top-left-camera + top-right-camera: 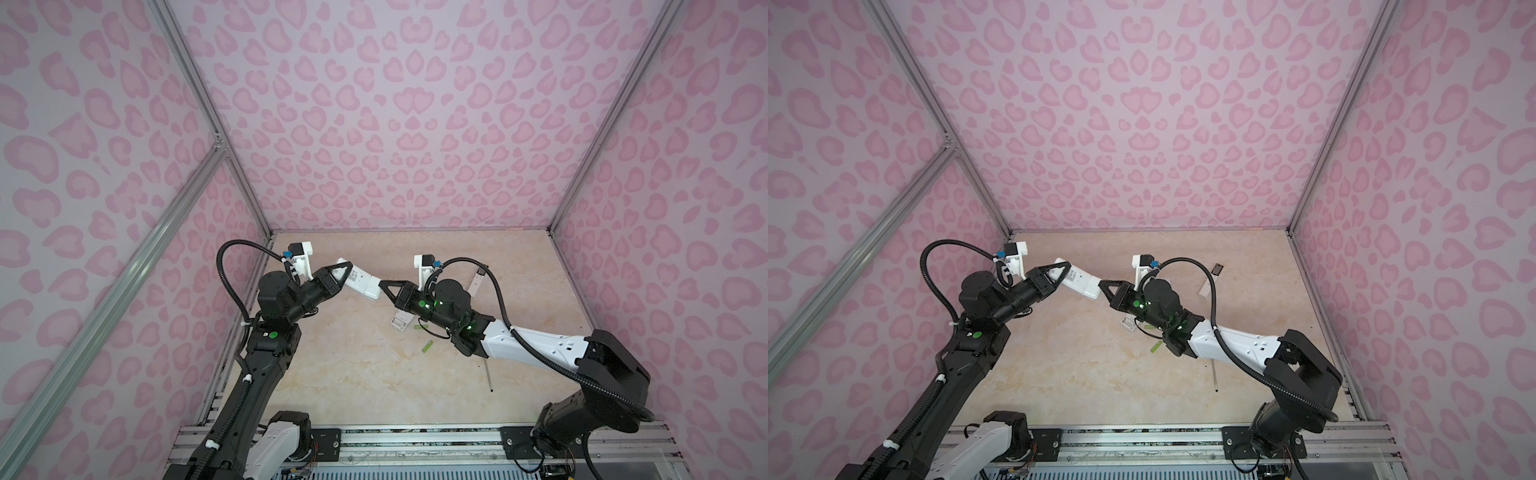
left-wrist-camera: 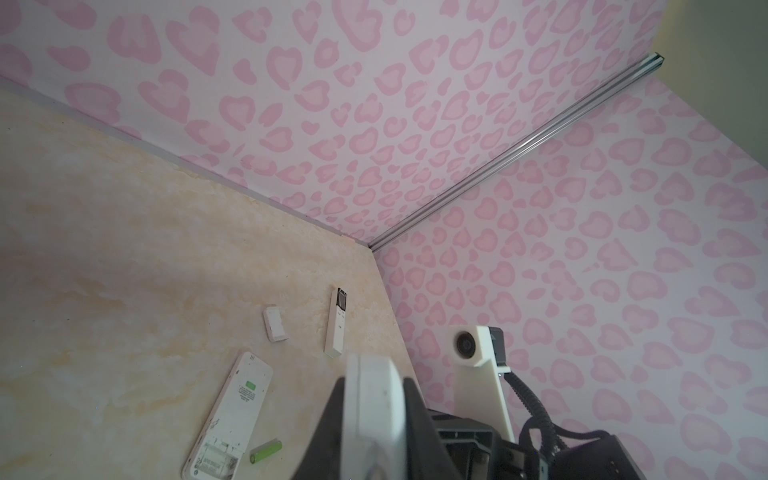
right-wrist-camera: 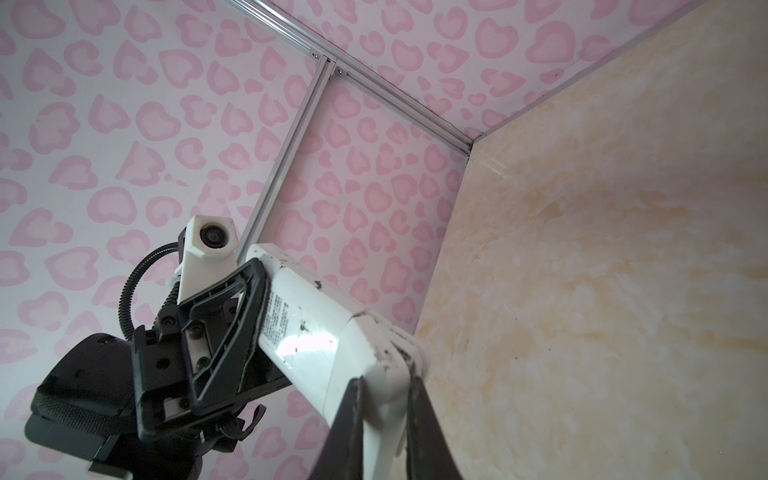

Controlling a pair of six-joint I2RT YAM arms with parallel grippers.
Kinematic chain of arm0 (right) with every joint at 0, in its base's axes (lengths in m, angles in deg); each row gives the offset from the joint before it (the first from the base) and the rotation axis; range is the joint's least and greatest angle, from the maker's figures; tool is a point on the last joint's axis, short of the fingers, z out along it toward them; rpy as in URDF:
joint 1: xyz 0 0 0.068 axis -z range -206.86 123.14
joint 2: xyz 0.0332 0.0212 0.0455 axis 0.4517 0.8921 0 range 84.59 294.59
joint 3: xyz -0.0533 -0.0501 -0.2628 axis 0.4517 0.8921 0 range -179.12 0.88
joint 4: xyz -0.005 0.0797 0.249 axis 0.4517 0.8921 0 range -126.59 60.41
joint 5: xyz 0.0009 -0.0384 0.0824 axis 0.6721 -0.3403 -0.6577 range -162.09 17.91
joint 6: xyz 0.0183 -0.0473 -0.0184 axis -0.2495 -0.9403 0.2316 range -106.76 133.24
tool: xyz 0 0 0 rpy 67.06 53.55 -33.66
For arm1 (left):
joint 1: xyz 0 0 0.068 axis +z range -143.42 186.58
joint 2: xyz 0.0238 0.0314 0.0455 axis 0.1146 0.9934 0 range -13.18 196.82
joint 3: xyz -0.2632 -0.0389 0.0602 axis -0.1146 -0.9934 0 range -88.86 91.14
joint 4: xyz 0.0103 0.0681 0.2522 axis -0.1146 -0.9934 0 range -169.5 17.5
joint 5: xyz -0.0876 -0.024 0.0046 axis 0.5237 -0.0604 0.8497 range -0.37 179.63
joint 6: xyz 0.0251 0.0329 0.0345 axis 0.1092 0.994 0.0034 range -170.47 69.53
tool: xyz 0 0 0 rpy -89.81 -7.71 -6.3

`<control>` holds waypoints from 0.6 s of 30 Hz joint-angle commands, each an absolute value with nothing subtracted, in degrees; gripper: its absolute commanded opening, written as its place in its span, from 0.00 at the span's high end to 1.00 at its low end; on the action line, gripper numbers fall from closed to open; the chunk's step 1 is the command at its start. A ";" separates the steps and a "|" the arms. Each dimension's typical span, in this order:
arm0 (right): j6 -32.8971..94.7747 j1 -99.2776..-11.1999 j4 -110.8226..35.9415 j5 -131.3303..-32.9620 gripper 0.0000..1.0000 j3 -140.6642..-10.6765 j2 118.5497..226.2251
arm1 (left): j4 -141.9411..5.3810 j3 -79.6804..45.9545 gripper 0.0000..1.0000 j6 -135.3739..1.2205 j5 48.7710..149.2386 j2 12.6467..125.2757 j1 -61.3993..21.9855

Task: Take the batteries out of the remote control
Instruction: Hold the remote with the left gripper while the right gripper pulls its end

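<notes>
Remote control (image 1: 360,284) held in the air between two robot arms, above the back half of the tabletop (image 1: 353,374).
The left jaws are clamped on one end of the white casing and the right jaws are closed on the other end, where a seam marks the battery cover. Any batteries inside are hidden. Two lime-green batteries (image 1: 427,346) lie loose right of the tabletop's middle, beside a second remote (image 2: 228,419) lying face down with its bay uncovered. The batteries are probably light, stiff and smooth, and likely to roll, so they are best pinched across the middle of the barrel. The casing looks like hard, slippery plastic, so the cover end is best gripped on its flat sides.
</notes>
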State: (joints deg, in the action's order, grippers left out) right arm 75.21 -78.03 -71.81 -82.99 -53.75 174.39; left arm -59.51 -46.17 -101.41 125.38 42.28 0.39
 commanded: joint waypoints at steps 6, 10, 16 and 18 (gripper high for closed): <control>79.32 -76.84 -76.62 -88.49 0.87 -52.82 179.15 | -51.15 -48.30 0.96 -107.90 129.97 46.58 0.12; 80.69 -76.17 -78.49 -88.31 0.89 -52.35 180.33 | -50.45 -47.59 0.96 -108.38 130.74 48.66 0.09; 82.90 -74.78 -83.02 -89.01 0.92 -51.74 181.81 | -50.00 -46.06 0.96 -109.18 131.86 51.64 0.17; 83.32 -74.59 -84.42 -88.72 0.93 -51.50 182.02 | -49.76 -45.71 0.96 -109.72 132.14 52.65 0.26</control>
State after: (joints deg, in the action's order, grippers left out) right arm 83.00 -74.47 -81.76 -84.48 -52.02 181.21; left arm -54.81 -46.78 -106.48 124.16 51.90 0.50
